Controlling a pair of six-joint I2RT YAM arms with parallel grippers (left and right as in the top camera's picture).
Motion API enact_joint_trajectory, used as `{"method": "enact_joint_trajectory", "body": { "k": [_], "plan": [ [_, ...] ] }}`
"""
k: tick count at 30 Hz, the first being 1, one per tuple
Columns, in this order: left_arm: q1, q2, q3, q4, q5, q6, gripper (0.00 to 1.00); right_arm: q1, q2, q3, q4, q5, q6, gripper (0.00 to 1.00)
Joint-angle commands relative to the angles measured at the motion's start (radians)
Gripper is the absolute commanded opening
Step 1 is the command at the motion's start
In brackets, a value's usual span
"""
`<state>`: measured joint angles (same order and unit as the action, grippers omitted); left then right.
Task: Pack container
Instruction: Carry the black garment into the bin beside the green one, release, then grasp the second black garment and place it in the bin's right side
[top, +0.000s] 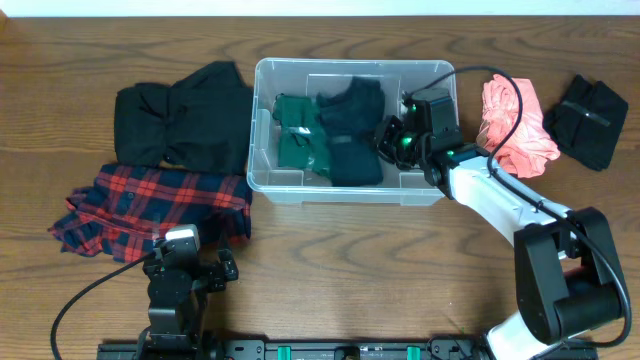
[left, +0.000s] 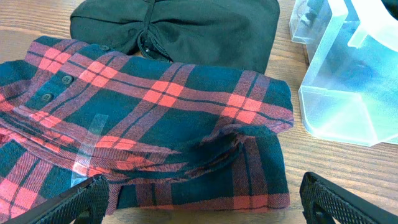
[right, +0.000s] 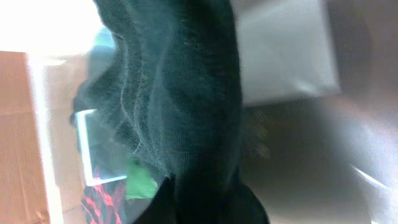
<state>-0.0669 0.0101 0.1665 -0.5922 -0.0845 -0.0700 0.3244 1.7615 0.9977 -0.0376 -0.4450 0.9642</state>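
Inside container (top: 345, 192) clothes (top: 345, 150), shirts (top: 160, 195) left of it; garments (top: 515, 125) right

My worktop (top: 350, 260) bears a plaid shirt (top: 150, 205) before my left pincer (left: 199, 202), a black garment (top: 185, 120) beyond; the container (top: 300, 192) surrounds my right pincer (top: 395, 140), with a pink cloth (top: 515, 125) and a black cloth (top: 590, 120) rightward.

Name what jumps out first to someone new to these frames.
The clear container mid-table, holding a green garment and a dark garment, with the right claw reaching into its right end. Then the red plaid shirt at front left beside the container, and the pink garment lying on the container's other side.
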Motion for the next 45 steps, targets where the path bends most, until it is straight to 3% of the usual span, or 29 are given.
{"method": "enact_joint_trajectory", "body": {
  "k": [1,6,9,13,15,18,21,23,26,31,39,45],
  "plan": [
    [0.005,-0.007,-0.014,0.004,-0.005,0.014,0.98,-0.008,0.007,0.005,-0.027,0.031,0.089,0.36],
    [0.005,-0.007,-0.014,0.004,-0.005,0.014,0.98,-0.042,-0.075,0.005,-0.057,0.079,-0.092,0.41],
    [0.005,-0.007,-0.014,0.004,-0.005,0.014,0.98,-0.077,-0.190,0.005,-0.114,0.151,-0.248,0.49],
    [0.005,-0.007,-0.014,0.004,-0.005,0.014,0.98,-0.153,-0.385,0.014,-0.209,0.164,-0.439,0.49],
    [0.005,-0.007,-0.014,0.004,-0.005,0.014,0.98,-0.213,-0.479,0.024,-0.277,0.165,-0.500,0.50],
    [0.005,-0.007,-0.014,0.004,-0.005,0.014,0.98,-0.351,-0.583,0.028,-0.360,0.165,-0.567,0.59],
    [0.005,-0.007,-0.014,0.004,-0.005,0.014,0.98,-0.524,-0.605,0.028,-0.433,0.164,-0.577,0.66],
    [0.005,-0.007,-0.014,0.004,-0.005,0.014,0.98,-0.651,-0.575,0.028,-0.471,0.165,-0.577,0.74],
    [0.005,-0.007,-0.014,0.004,-0.005,0.014,0.98,-0.801,-0.485,0.028,-0.475,0.164,-0.577,0.79],
    [0.005,-0.007,-0.014,0.004,-0.005,0.014,0.98,-0.983,-0.289,0.028,-0.394,0.125,-0.575,0.83],
    [0.005,-0.007,-0.014,0.004,-0.005,0.014,0.98,-1.159,-0.035,0.033,-0.159,-0.062,-0.566,0.84],
    [0.005,-0.007,-0.014,0.004,-0.005,0.014,0.98,-1.187,0.108,0.037,-0.060,-0.100,-0.542,0.82]
  ]
}}
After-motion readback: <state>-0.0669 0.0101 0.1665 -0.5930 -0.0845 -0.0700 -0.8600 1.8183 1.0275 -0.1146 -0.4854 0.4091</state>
